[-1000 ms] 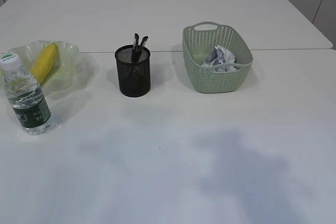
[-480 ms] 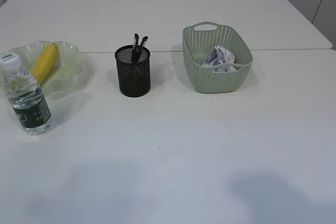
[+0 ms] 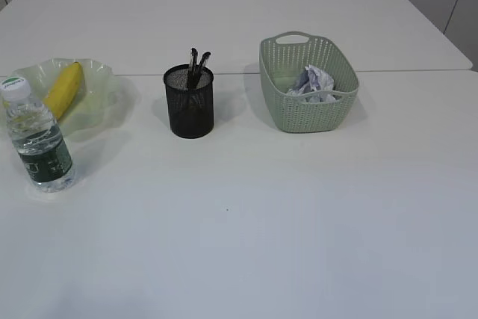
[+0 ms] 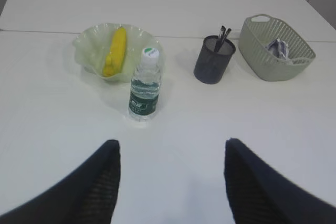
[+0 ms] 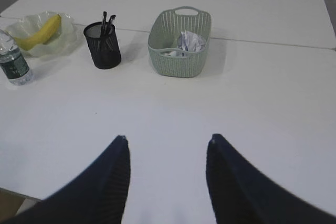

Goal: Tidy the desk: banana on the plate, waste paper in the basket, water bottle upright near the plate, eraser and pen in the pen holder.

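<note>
A yellow banana (image 3: 63, 89) lies on the pale green plate (image 3: 95, 102) at the left. The water bottle (image 3: 39, 140) stands upright just in front of the plate. Black pens (image 3: 197, 61) stick out of the black mesh pen holder (image 3: 190, 101); the eraser is hidden. Crumpled waste paper (image 3: 314, 84) sits inside the green basket (image 3: 307, 84). Neither gripper shows in the exterior view. My left gripper (image 4: 170, 148) is open over bare table, well short of the water bottle (image 4: 144, 84). My right gripper (image 5: 168, 141) is open too, with nothing between its fingers.
A seam between two white tables (image 3: 411, 72) runs across behind the objects. The table's front edge and a strip of floor (image 5: 13, 203) show at the lower left of the right wrist view.
The arms' shadows on the front of the table have shrunk and vanished. None of the objects has moved.
</note>
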Robot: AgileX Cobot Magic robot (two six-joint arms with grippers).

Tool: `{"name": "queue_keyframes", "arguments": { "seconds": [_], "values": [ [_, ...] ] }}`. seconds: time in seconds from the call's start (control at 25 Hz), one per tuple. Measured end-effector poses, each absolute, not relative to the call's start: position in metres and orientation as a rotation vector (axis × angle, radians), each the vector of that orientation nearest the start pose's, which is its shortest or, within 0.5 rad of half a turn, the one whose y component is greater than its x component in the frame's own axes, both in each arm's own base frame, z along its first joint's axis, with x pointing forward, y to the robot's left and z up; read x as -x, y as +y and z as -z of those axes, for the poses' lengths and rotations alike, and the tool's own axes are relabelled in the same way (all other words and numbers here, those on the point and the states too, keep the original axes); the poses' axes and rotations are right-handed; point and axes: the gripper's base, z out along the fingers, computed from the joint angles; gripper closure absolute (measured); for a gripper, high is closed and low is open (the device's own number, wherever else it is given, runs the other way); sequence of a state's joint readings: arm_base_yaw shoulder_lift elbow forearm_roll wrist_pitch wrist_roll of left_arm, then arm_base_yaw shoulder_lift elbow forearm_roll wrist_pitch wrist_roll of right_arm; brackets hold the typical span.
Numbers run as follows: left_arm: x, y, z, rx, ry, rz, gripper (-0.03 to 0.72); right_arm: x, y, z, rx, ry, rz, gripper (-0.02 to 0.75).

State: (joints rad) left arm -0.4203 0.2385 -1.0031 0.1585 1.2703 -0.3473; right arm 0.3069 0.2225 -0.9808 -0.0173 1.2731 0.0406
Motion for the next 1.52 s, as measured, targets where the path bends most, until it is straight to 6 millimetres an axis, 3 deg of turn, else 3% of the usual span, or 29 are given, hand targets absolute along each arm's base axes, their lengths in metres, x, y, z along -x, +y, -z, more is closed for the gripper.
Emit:
{"name": "queue_keyframes", "arguments": {
  "seconds": [0.2,0.36,0.96,1.52],
  "values": [
    [0.045,0.033,-0.354,-0.028,1.971,0.355,0.238,0.063,-0.022,-0.370,0.247,1.878,-0.217,0.381],
    [0.048,0.034,-0.339,-0.047,1.971,0.345,0.238,0.073,-0.024,-0.354,0.246,1.846,-0.230,0.381],
    [0.016,0.020,-0.291,-0.208,2.103,0.207,0.235,0.021,-0.005,-0.275,0.382,2.115,-0.178,0.381],
    [0.005,0.015,-0.282,-0.222,2.071,0.209,0.201,0.012,-0.003,-0.268,0.384,2.086,-0.160,0.381]
  ]
}}
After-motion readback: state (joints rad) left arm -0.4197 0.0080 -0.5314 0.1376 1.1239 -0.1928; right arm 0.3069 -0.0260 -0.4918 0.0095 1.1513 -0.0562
